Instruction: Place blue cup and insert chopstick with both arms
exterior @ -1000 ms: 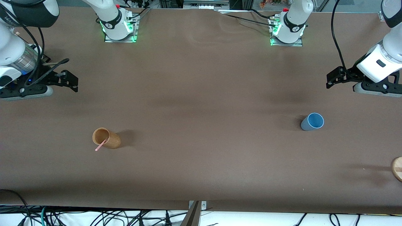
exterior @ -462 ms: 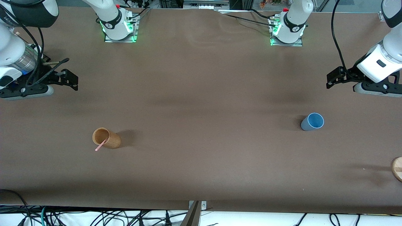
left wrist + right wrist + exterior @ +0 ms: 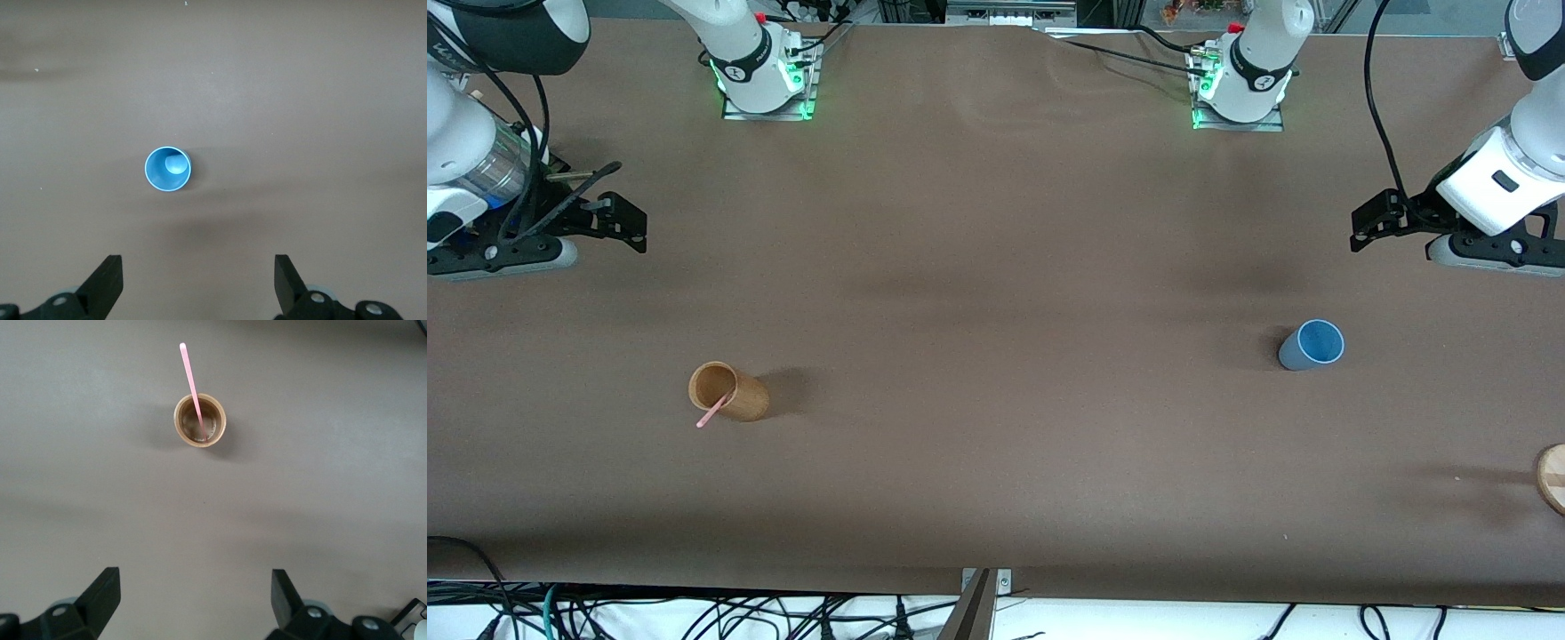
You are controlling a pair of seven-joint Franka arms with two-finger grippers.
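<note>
The blue cup [image 3: 1312,345] stands upright and empty on the table toward the left arm's end; it also shows in the left wrist view [image 3: 168,169]. The pink chopstick [image 3: 711,413] leans in a brown wooden cup [image 3: 727,391] toward the right arm's end, its tip sticking out over the rim; the right wrist view shows the chopstick [image 3: 188,370] and the brown cup [image 3: 200,420]. My left gripper [image 3: 1371,222] [image 3: 197,280] is open and empty over bare table, apart from the blue cup. My right gripper [image 3: 627,227] [image 3: 193,597] is open and empty over bare table, apart from the brown cup.
A round wooden piece [image 3: 1552,476] lies at the table's edge at the left arm's end, nearer the front camera than the blue cup. The brown table [image 3: 996,293] stretches between the two cups. Cables hang along the table's front edge.
The right arm's hand has shifted very slightly. The cups, the chopstick and the left arm have not moved.
</note>
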